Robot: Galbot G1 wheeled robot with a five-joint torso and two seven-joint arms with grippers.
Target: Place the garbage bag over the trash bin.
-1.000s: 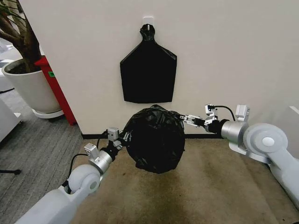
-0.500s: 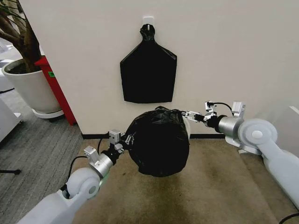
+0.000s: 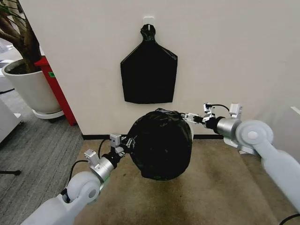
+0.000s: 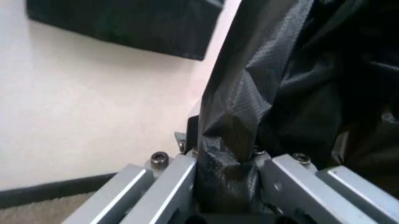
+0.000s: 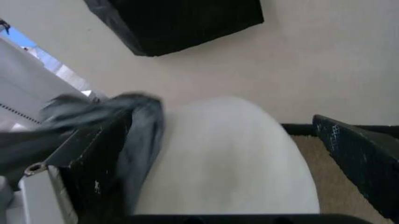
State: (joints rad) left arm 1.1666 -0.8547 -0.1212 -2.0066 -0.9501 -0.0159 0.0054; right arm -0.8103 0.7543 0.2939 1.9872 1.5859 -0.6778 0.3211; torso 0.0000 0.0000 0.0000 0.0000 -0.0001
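One glossy, crinkly black plastic garbage bag (image 3: 161, 144) is draped over one round cream-white trash bin (image 5: 231, 158). Beside the bin, the left gripper (image 3: 125, 143) is clamped on bag plastic; the right gripper (image 3: 189, 116) jaws are wide open.

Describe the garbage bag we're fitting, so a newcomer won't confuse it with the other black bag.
Start at the cream wall; on the carpet below it, between both arms, sits a rounded black mass. That is the garbage bag: loose, glossy, crinkled, bulging. The bag bundle hangs flat on a wall hook, with a knotted neck.
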